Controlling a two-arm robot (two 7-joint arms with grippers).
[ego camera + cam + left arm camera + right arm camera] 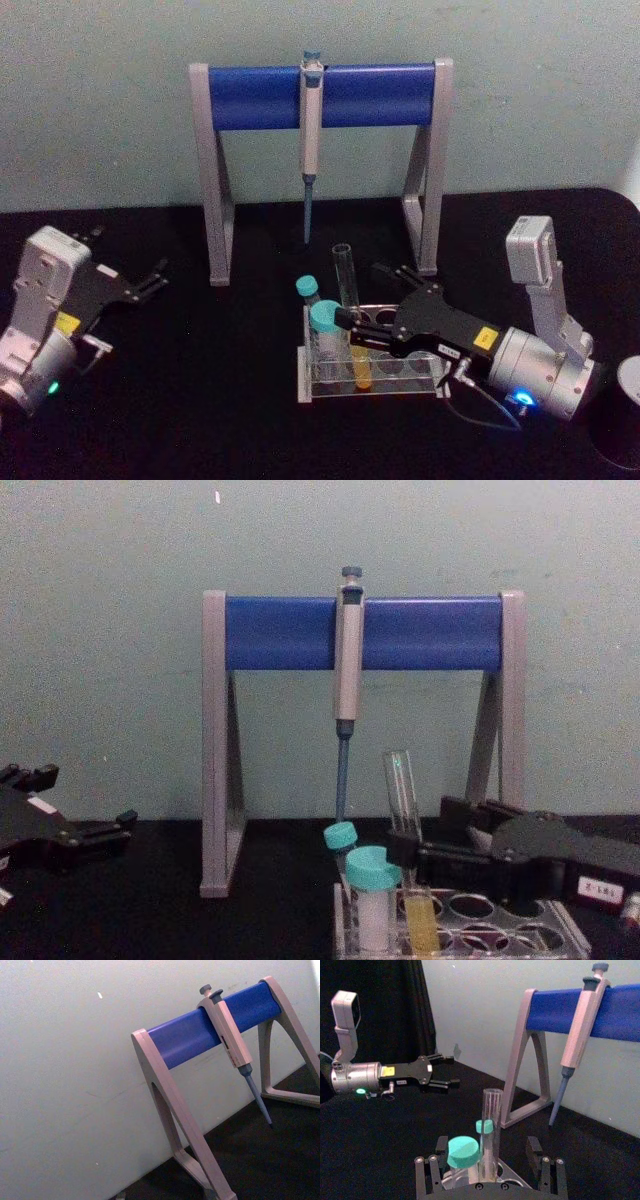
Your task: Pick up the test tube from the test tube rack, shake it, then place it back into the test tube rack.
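While the right gripper (358, 322) reaches over the test tube rack (320, 385) with jaws spread around, not clenched on, the test tube (351, 320) seated in it, a skewed closure could knock the neighbouring teal-capped vial (326, 335); the left gripper (150, 280) idles open, well left of the rack.

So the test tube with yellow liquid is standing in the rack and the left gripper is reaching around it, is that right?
Not quite: the right gripper is the one around the test tube, as the head view shows. The tube does stand in the test tube rack; the left gripper sits off to the side.
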